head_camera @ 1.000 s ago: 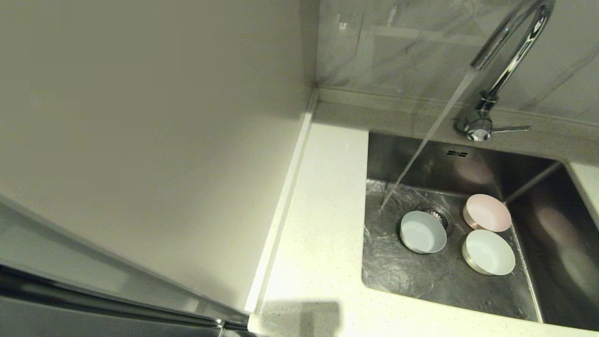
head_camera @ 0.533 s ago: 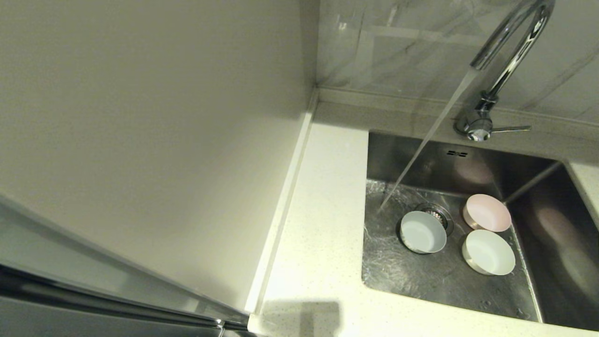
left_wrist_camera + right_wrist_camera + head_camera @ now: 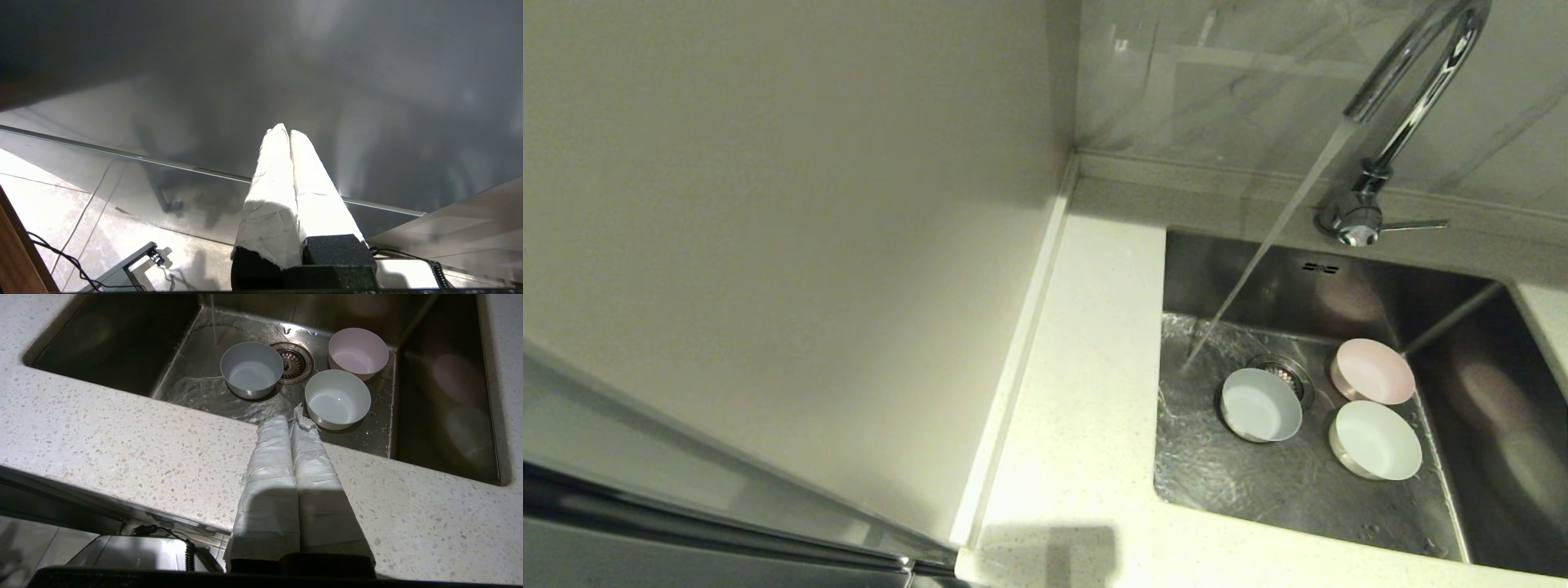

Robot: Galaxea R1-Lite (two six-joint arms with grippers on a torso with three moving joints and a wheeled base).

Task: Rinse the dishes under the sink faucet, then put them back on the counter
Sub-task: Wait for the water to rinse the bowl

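Observation:
Three small bowls stand upright on the floor of the steel sink (image 3: 1462, 343): a pale blue bowl (image 3: 1260, 406) (image 3: 251, 369) beside the drain strainer (image 3: 1284, 374), a pale pink bowl (image 3: 1374, 371) (image 3: 358, 351) behind, a pale mint-white bowl (image 3: 1375, 440) (image 3: 337, 397) in front. Water runs from the chrome faucet (image 3: 1409, 98) and lands left of the blue bowl. My right gripper (image 3: 291, 418) is shut and empty, over the speckled counter (image 3: 122, 433) at the sink's front edge. The left gripper (image 3: 286, 131) is shut, parked low, away from the sink. Neither arm shows in the head view.
A plain off-white vertical panel (image 3: 768, 229) stands along the counter's left side. The marbled back wall (image 3: 1225, 73) rises behind the faucet. The faucet's side lever (image 3: 1414, 224) points right. A strip of counter (image 3: 1078, 392) lies left of the sink. Cables and floor tiles (image 3: 61, 212) lie below the left gripper.

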